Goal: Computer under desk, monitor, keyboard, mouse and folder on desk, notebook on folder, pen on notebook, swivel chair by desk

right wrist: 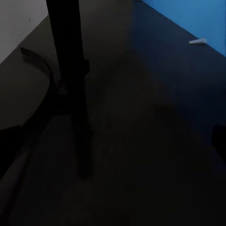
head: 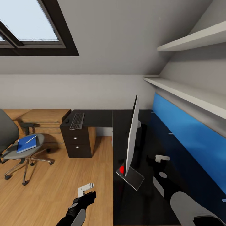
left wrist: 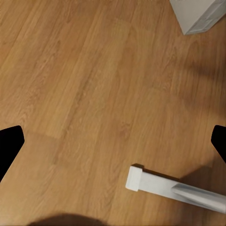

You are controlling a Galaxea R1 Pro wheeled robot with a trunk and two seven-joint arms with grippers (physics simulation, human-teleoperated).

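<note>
Monitor (head: pixel 132 138) stands edge-on on the glossy black desk (head: pixel 103 117), at about 12 o'clock from the robot, its stand base (head: pixel 131 177) resting behind the screen. Keyboard (head: pixel 77 121) lies on the far wing of the desk at about 11 o'clock, with the mouse (head: pixel 66 121) just beside its left end; both sit well apart from the monitor. Folder (head: pixel 27 143) rests on the seat of the swivel chair (head: pixel 12 141) at about 9 o'clock, with the pen (head: pixel 31 139) lying on top of it. Left gripper (head: pixel 86 189) hangs over the wooden floor (head: pixel 62 175) at about 7 o'clock, holding nothing; in the left wrist view its dark fingertips (left wrist: pixel 10 141) stand wide apart. Right gripper (head: pixel 162 158) reaches over the desk behind the monitor, at about 1 o'clock, empty; whether its fingers are spread or closed cannot be told. Judged from this layout, the step in hand concerns the monitor's placement, which looks met. The next move would call for bringing the keyboard and mouse toward the monitor, then turning to the chair for the folder.
</note>
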